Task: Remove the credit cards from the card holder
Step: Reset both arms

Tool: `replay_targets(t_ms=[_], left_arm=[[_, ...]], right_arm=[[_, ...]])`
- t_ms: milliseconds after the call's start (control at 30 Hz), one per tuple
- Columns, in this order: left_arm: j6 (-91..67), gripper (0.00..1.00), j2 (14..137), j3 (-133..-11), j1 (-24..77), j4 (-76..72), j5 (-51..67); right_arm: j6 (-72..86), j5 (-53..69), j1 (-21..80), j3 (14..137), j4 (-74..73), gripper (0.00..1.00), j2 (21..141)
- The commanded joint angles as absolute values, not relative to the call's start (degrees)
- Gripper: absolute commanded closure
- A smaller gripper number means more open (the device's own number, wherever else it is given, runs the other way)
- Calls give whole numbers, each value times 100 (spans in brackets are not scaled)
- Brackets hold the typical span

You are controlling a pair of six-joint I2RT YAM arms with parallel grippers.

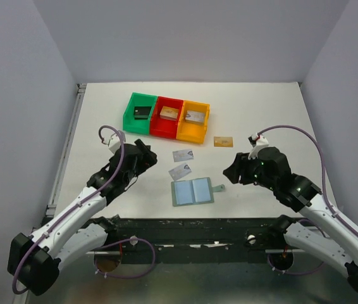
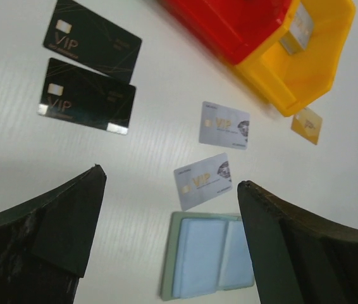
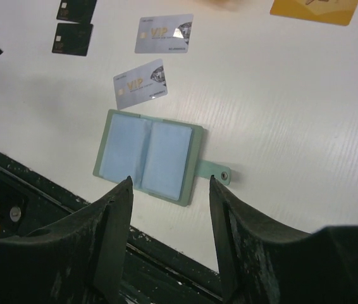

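The grey-green card holder [image 1: 191, 192] lies open flat near the table's front edge, pale blue pockets up [image 2: 207, 254] [image 3: 147, 156], its tab pointing right. Two silvery credit cards [image 1: 183, 154] [image 1: 179, 170] lie just beyond it. A gold card [image 1: 223, 141] rests further right. Two black cards [image 2: 92, 39] [image 2: 87, 101] lie one behind the other on the left. My left gripper [image 2: 169, 177] hovers open and empty left of the holder [image 1: 144, 158]. My right gripper [image 3: 170, 179] stands open and empty to the right of the holder.
Green [image 1: 140, 111], red [image 1: 167, 116] and orange [image 1: 193, 120] bins stand in a row at the back, each with a chunky piece inside. The table's dark front edge [image 3: 166, 253] runs right below the holder.
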State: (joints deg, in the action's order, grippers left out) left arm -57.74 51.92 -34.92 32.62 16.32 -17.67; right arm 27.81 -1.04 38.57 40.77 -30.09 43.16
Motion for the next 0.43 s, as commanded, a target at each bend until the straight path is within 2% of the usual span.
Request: replay_targets(t_ms=[0, 400], left_arm=[[-5493, 1, 4721, -3577, 3243, 3453, -2197], [-5326, 1, 3955, -3603, 3243, 3990, -2461]], right_arm=[[2707, -720, 3858, 3990, -3085, 40, 4114], [2672, -1204, 3858, 3902, -2935, 40, 3884]])
